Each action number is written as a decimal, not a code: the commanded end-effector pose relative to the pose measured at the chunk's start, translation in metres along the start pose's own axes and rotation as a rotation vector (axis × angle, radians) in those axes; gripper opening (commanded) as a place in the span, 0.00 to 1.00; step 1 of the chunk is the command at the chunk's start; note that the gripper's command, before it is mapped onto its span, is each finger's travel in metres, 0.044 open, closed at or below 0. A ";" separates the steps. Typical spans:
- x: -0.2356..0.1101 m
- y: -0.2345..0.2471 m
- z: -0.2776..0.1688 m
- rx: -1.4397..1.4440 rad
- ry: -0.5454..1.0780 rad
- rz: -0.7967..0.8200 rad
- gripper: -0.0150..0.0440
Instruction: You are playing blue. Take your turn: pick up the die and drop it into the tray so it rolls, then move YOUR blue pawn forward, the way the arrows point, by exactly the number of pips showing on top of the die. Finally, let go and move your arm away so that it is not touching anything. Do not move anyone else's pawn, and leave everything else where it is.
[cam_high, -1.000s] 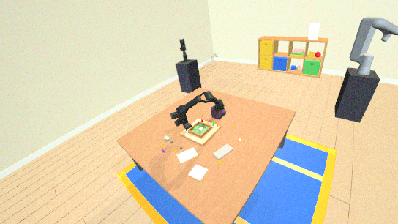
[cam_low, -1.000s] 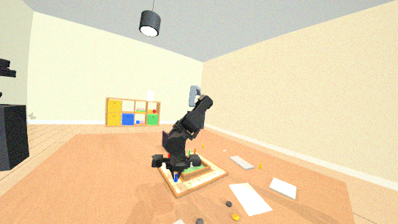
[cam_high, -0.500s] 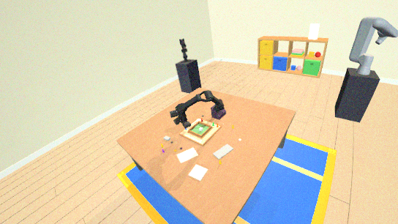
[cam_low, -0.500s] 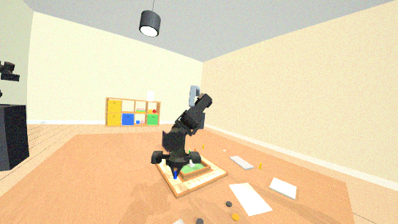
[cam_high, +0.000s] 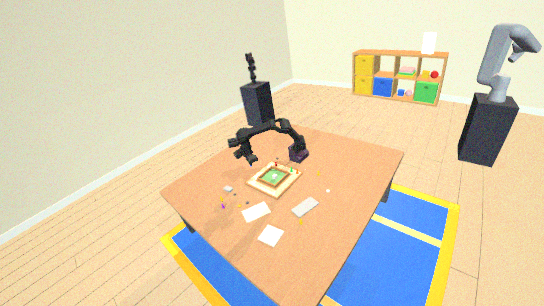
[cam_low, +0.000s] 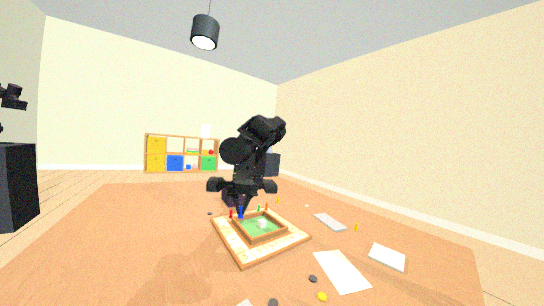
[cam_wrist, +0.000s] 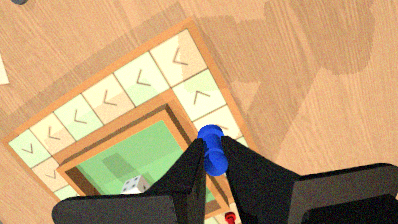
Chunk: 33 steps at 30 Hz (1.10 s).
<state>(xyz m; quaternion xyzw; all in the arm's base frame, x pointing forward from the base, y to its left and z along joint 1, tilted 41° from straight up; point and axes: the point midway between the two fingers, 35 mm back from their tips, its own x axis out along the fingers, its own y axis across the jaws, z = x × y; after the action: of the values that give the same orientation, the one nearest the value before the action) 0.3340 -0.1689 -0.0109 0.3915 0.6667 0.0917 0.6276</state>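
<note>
The gripper (cam_wrist: 216, 159) pinches the blue pawn (cam_wrist: 213, 150) over the board's (cam_wrist: 102, 102) arrow track, beside the green tray (cam_wrist: 130, 155) holding the white die (cam_wrist: 134, 186). The board sits on a wooden table (cam_high: 345, 165) strewn with cards and tokens, over a blue rug (cam_high: 400, 255); a cubby shelf (cam_high: 400, 75) lines the far wall.

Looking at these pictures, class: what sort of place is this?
Probably a playroom or family room: a cubby shelf holding coloured bins and toys, a blue and yellow play mat, and a board game on a low wooden table.
</note>
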 end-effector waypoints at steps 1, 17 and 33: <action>-0.019 0.000 -0.003 -0.009 0.007 0.000 0.25; 0.046 0.057 0.018 -0.012 0.006 0.005 0.25; 0.090 0.064 0.019 -0.013 0.008 0.010 0.25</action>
<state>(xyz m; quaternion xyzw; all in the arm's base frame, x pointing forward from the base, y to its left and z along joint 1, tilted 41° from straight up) 0.3865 -0.0804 -0.0385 0.3875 0.6653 0.0999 0.6303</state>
